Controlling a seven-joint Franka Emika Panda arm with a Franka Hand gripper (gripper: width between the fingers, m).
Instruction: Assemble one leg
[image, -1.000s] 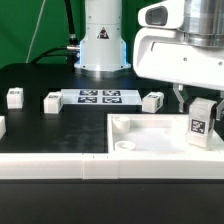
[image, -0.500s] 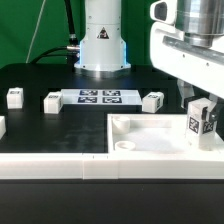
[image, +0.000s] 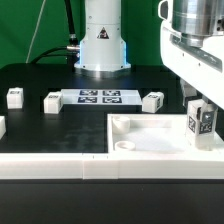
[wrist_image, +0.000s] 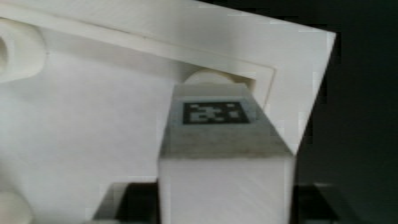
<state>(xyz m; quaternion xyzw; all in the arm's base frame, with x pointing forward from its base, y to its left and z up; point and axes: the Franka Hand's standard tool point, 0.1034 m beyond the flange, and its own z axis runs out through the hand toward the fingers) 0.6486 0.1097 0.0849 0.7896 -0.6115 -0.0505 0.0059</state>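
Observation:
My gripper (image: 200, 100) is shut on a white leg (image: 201, 123) with a black-and-white tag, holding it upright over the right end of the large white panel (image: 150, 140). In the wrist view the leg (wrist_image: 222, 140) fills the middle, its far end close to the panel's raised rim (wrist_image: 285, 70) at a corner. Whether the leg touches the panel I cannot tell. Three more legs lie on the black table: one at the exterior view's far left (image: 15, 97), one beside it (image: 52, 101) and one right of the marker board (image: 152, 101).
The marker board (image: 100, 97) lies at the back middle, in front of the robot base (image: 102, 40). A white part (image: 2, 126) shows at the left edge. The panel has a round corner hole (image: 125, 145) near its front left.
The gripper has turned with the leg, which is still at the panel's right end.

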